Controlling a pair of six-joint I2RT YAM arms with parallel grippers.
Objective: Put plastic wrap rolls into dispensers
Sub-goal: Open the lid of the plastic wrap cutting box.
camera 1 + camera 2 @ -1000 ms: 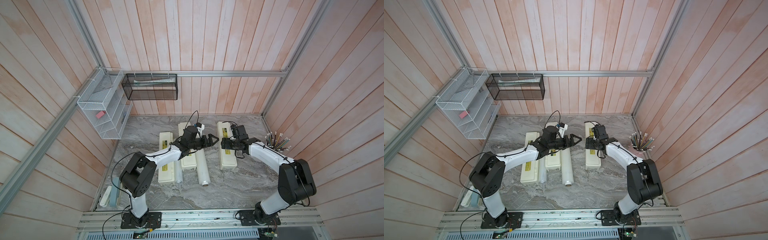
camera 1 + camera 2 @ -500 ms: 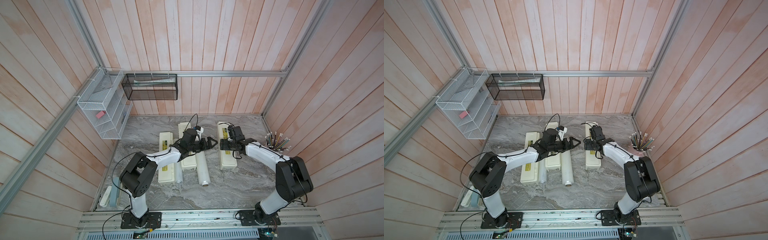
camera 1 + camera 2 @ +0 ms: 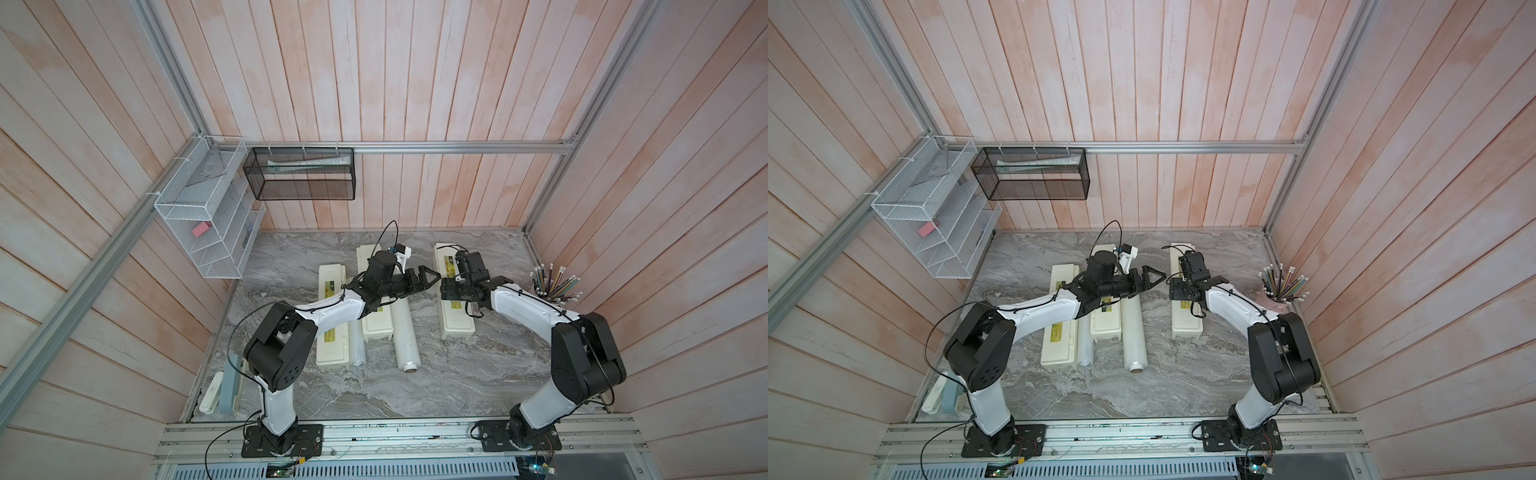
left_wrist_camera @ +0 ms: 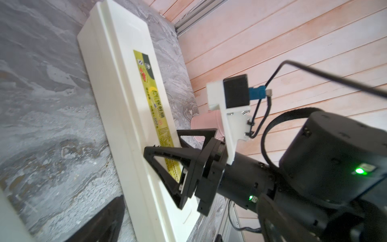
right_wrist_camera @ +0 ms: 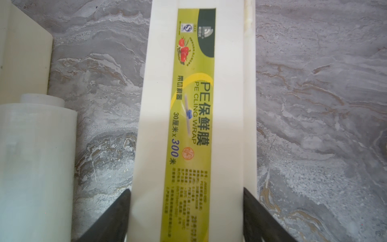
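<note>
My right claw (image 5: 187,189) straddles the dispenser (image 5: 194,104), jaws square across its long axis. Clamped or just close? Can't tell.

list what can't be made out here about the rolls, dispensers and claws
- right claw, right wrist view: only fingertips show at the frame edge, straddling the right dispenser; contact is unclear.
- thin roll, both top views: far part hidden under the left arm.
- middle dispenser, top views: mid-section covered by that arm.
- label small print, right wrist view: blurred.
</note>
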